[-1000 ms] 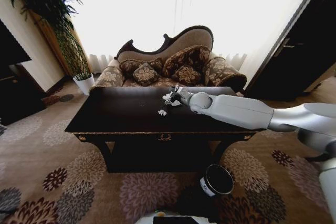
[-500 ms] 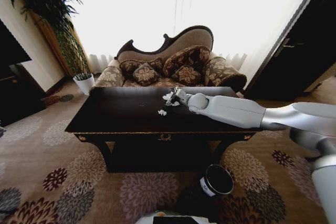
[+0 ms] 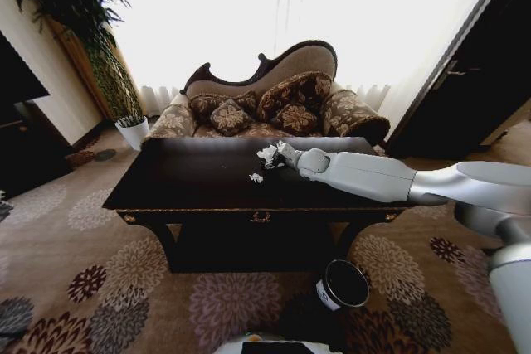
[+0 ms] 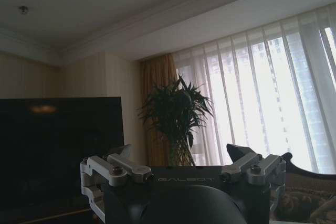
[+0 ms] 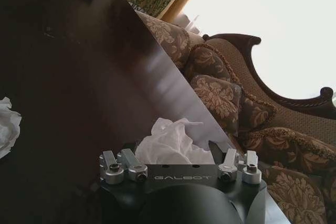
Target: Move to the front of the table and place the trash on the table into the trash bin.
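Note:
My right gripper [image 3: 278, 153] reaches over the far middle of the dark table [image 3: 191, 180], closing on a white crumpled tissue [image 3: 267, 152]. In the right wrist view the tissue [image 5: 173, 141] bulges between the fingers of the right gripper [image 5: 170, 149], just above the glossy table top [image 5: 79, 77]. A smaller white scrap [image 3: 255, 177] lies on the table nearer to me, and the right wrist view shows this scrap [image 5: 7, 128] too. The black trash bin [image 3: 343, 285] stands on the carpet below the table's front right. My left gripper [image 4: 181, 157] is open, raised and facing a plant.
A patterned sofa [image 3: 274, 105] stands right behind the table. A white plant pot [image 3: 133, 130] and a tall plant [image 3: 75, 6] are at the far left, by dark furniture [image 3: 21, 122]. A dark door [image 3: 489, 72] is on the right. Flowered carpet lies in front.
The right arm has shifted slightly farther over the table, and its gripper has come down a little. The scrap and the bin have not moved.

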Robot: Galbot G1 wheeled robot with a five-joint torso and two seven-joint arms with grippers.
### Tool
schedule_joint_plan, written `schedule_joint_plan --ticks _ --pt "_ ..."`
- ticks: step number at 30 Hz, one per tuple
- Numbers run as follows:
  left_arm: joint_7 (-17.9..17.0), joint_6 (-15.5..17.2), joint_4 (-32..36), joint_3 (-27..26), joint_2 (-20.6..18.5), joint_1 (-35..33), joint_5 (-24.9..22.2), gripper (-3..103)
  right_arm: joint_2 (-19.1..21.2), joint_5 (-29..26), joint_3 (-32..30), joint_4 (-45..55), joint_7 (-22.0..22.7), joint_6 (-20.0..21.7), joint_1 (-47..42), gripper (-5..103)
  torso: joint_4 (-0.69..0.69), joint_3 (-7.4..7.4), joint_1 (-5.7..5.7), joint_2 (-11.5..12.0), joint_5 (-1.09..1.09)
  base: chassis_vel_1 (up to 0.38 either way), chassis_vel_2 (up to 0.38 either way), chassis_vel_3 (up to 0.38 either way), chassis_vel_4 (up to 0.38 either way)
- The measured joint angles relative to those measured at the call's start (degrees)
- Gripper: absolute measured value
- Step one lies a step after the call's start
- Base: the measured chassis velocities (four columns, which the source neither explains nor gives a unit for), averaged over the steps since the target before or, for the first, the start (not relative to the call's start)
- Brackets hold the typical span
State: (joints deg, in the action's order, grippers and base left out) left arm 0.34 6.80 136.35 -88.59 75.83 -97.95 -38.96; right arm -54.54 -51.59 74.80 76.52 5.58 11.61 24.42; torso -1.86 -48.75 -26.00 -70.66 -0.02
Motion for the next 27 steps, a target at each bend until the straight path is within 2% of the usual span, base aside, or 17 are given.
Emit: schedule_joint_plan --ticks 3,5,6,7,8,9,11,13,16,17,19,21,27 --pt "0.0 0.0 0.1 0.0 0.0 0.0 0.1 100 0.6 0.7 -0.2 0.0 -0.4 -0.2 -0.2 60 0.0 0.0 0.0 0.0 0.0 0.0 0.0 0.0 0.0" --pt "0.0 0.0 0.1 0.0 0.0 -0.1 0.1 100 0.8 0.9 -0.2 0.0 -0.5 -0.3 -0.3 60 0.0 0.0 0.0 0.0 0.0 0.0 0.0 0.0 0.0" --pt "0.0 0.0 0.1 0.0 0.0 -0.2 0.1 100 0.9 1.1 -0.3 0.0 -0.6 -0.4 -0.4 54 0.0 0.0 0.0 0.0 0.01 0.0 0.0 0.0 0.0" --pt "0.0 0.0 0.2 0.0 0.0 -0.2 0.1 100 1.1 1.4 -0.3 0.1 -0.8 -0.6 -0.5 54 0.0 0.0 0.0 0.0 0.0 0.0 0.0 0.0 0.0" --pt "0.0 0.0 0.2 -0.1 0.0 -0.3 0.1 100 1.4 1.8 -0.4 0.2 -1.1 -0.8 -0.5 42 0.0 0.0 0.0 0.0 0.0 0.0 0.0 0.0 0.0" --pt "0.0 -0.1 0.3 -0.2 0.0 -0.4 0.0 100 1.6 2.0 -0.5 0.4 -1.2 -0.9 -0.6 37 0.0 0.0 0.0 0.0 0.0 0.0 0.0 0.0 0.0" --pt "0.0 -0.1 0.4 -0.2 0.0 -0.4 0.0 100 1.7 2.0 -0.5 0.4 -1.3 -1.0 -0.6 37 0.0 0.0 0.0 0.0 0.0 0.0 0.0 0.0 0.0" --pt "0.0 -0.1 0.5 -0.2 0.1 -0.5 0.0 100 2.3 2.0 -0.9 0.9 -1.3 -1.2 -0.8 26 0.0 0.0 0.0 0.0 0.0 0.0 0.0 0.0 0.0" --pt "0.0 -0.1 0.7 -0.2 0.1 -0.6 0.0 100 2.6 1.9 -1.1 1.3 -1.3 -1.6 -0.9 21 0.0 0.0 0.0 0.0 0.0 0.0 0.0 0.0 0.0" --pt "0.0 -0.1 0.8 -0.2 0.2 -0.7 0.0 100 3.0 1.4 -1.4 1.7 -1.4 -2.1 -1.0 10 0.0 0.0 0.0 0.0 0.0 0.0 0.0 0.0 0.0" --pt "0.0 -0.1 0.8 -0.3 0.2 -0.7 0.0 100 3.2 1.3 -1.5 2.0 -1.4 -2.2 -1.0 10 0.0 0.0 0.0 0.0 0.0 0.0 0.0 0.0 0.0" --pt "0.0 -0.1 1.0 -0.3 0.2 -0.8 -0.1 100 4.1 0.8 -1.9 3.2 -1.4 -2.6 -1.1 2 0.0 0.0 0.0 0.0 0.0 0.0 0.0 0.0 0.0" --pt "0.0 -0.1 1.2 -0.2 0.3 -0.8 -0.1 100 6.7 0.1 -3.7 6.5 -1.7 -3.6 -1.7 0 0.0 0.0 0.0 0.0 0.0 0.0 0.0 0.0 0.0"
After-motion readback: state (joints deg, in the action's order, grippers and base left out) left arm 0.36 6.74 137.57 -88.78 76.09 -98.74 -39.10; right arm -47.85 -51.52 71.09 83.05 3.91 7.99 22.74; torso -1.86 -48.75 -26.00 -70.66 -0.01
